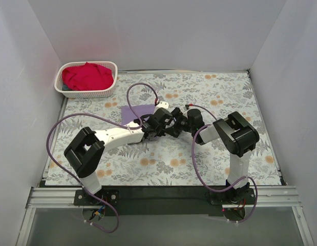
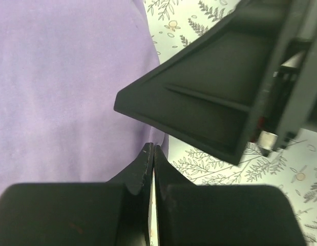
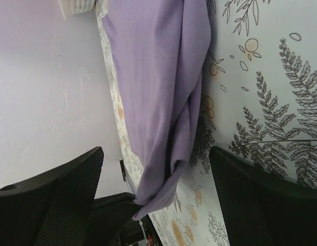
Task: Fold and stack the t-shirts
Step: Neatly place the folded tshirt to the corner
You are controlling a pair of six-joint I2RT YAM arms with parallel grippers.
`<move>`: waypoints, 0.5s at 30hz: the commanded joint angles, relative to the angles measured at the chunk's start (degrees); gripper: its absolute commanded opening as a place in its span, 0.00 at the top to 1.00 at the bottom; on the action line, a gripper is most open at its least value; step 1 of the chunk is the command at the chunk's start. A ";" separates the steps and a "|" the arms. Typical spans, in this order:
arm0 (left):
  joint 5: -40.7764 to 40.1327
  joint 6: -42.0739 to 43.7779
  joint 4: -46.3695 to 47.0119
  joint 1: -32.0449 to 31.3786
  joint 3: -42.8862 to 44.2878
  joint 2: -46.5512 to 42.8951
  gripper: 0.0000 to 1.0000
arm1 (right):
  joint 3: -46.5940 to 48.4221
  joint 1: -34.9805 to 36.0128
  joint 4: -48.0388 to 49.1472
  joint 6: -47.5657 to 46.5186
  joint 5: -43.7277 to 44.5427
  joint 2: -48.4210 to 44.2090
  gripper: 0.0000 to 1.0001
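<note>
Right wrist view has the lavender t-shirt (image 3: pixel 158 77) lying near the middle of the floral table (image 3: pixel 271 77), drawn into a twisted point where the left gripper (image 2: pixel 151 148), jaws pressed together, pinches its corner, while the right gripper (image 3: pixel 155 154) hovers over that bunched edge with jaws wide apart. To fold cleanly, I judge the right one should close on that same corner while the left lets go, then lift it evenly, untwisted, and lay it over flat. At the far-left corner the white lattice basket (image 1: pixel 89 94) holds the red t-shirt (image 1: pixel 86 76) in a loose heap, not yet folded
</note>
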 commanded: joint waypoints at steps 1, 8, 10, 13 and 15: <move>0.98 -0.85 1.76 0.75 -0.70 -4.52 1.00 | 0.32 1.31 -4.60 1.97 3.41 3.59 0.24; 2.48 -1.91 2.37 1.02 -1.49 -4.96 1.00 | 4.62 2.28 -4.60 2.15 2.62 7.98 0.31; 2.57 -2.52 2.64 1.02 -1.93 -4.61 1.00 | 5.68 2.54 -4.60 1.36 2.27 8.77 0.35; 3.62 -3.13 2.90 1.02 -2.02 -4.08 0.99 | 7.09 2.54 -4.69 -0.13 1.48 10.00 0.47; 4.76 -3.31 2.64 1.11 -2.02 -4.08 0.86 | 7.26 2.46 -4.95 -1.71 1.56 9.83 0.53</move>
